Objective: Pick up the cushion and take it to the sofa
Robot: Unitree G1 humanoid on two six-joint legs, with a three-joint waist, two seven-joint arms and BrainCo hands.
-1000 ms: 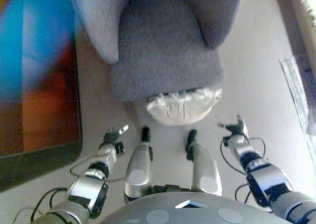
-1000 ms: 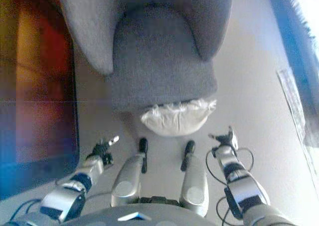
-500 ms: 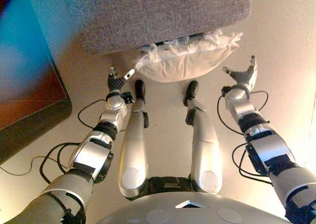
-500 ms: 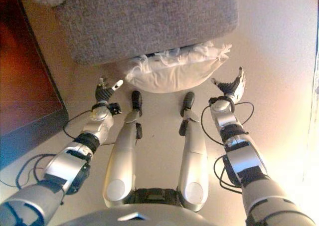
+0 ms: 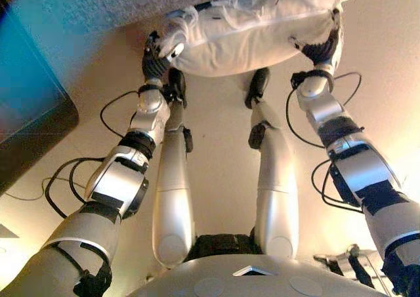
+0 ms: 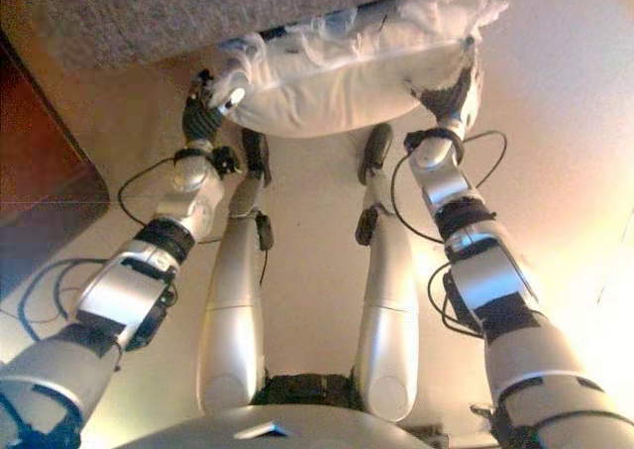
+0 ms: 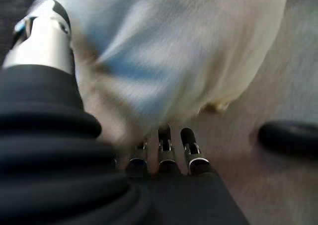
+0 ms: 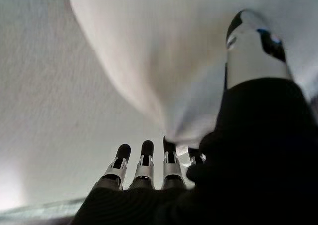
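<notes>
A white cushion (image 5: 249, 38) lies on the floor against the front of the grey sofa seat (image 5: 85, 8). My left hand (image 5: 156, 61) is at its left end and my right hand (image 5: 321, 48) at its right end, both touching it. In the left wrist view the cushion (image 7: 164, 46) fills the space between my straight fingers (image 7: 164, 145) below it and the thumb beside it. In the right wrist view the cushion (image 8: 159, 51) sits the same way over my straight fingers (image 8: 144, 160). Both hands are open against the cushion, one on each side.
A dark low cabinet (image 5: 26, 113) with a glossy front stands at the left, close to the sofa. Pale floor (image 5: 223, 166) stretches below the cushion and off to the right.
The camera has dipped down and closer. Both hands have reached forward from beside the cushion to its two ends and now touch it.
</notes>
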